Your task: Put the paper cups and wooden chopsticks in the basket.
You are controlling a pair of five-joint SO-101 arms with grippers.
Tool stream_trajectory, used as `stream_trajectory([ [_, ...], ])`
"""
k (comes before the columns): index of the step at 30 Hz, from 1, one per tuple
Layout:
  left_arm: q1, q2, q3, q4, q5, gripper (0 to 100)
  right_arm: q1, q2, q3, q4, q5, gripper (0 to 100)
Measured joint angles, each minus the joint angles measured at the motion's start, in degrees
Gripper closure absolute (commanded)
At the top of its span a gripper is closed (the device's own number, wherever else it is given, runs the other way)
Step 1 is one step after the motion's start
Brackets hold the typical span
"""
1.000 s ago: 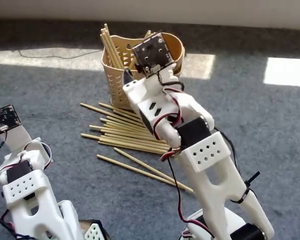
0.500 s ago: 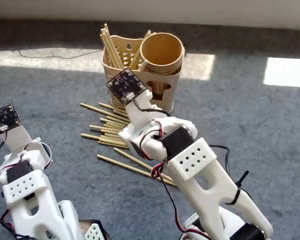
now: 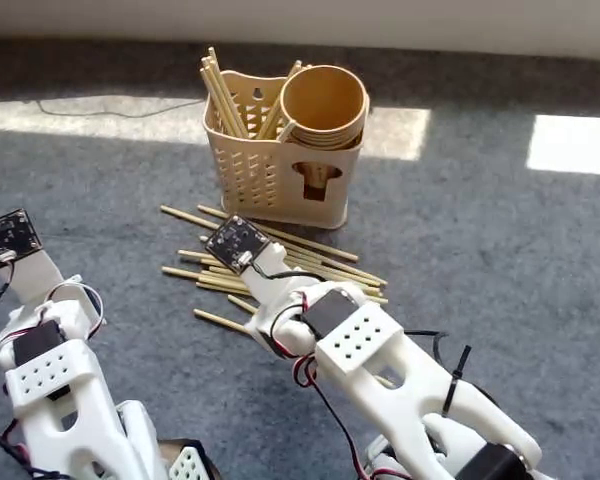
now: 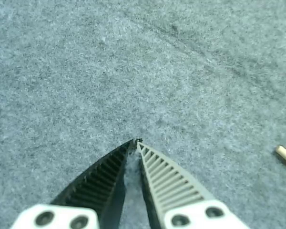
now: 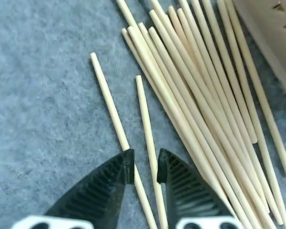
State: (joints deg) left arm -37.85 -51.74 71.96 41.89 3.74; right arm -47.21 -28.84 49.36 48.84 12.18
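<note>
You have one basket (image 3: pixel 270 180) at upper centre of the high view. It holds one nested stack of cups (image 3: pixel 323 100) and about seven leaning chopsticks (image 3: pixel 220 90). Over a dozen loose chopsticks (image 3: pixel 315 262) lie below it on the surface, running upper left to lower right. Your right pincer (image 5: pixel 145 166) is slightly spread astride one of them. Your left pincer (image 4: pixel 136 143) is pressed together and empty.

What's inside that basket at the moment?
A nested stack of paper cups sits in the basket, with several wooden chopsticks standing tilted beside it. The basket's walls hide its bottom, so anything lying low inside cannot be seen.
</note>
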Motion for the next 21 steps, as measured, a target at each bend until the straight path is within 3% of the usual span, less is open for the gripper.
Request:
stream_trajectory([
  [9,0.0,0.0,0.0,0.0,0.0,100,0.0,14.0,-2.4,-1.1,2.7,91.4],
  [21,0.0,0.0,0.0,0.0,0.0,100,1.6,21.5,-5.1,-1.7,4.8,91.4],
])
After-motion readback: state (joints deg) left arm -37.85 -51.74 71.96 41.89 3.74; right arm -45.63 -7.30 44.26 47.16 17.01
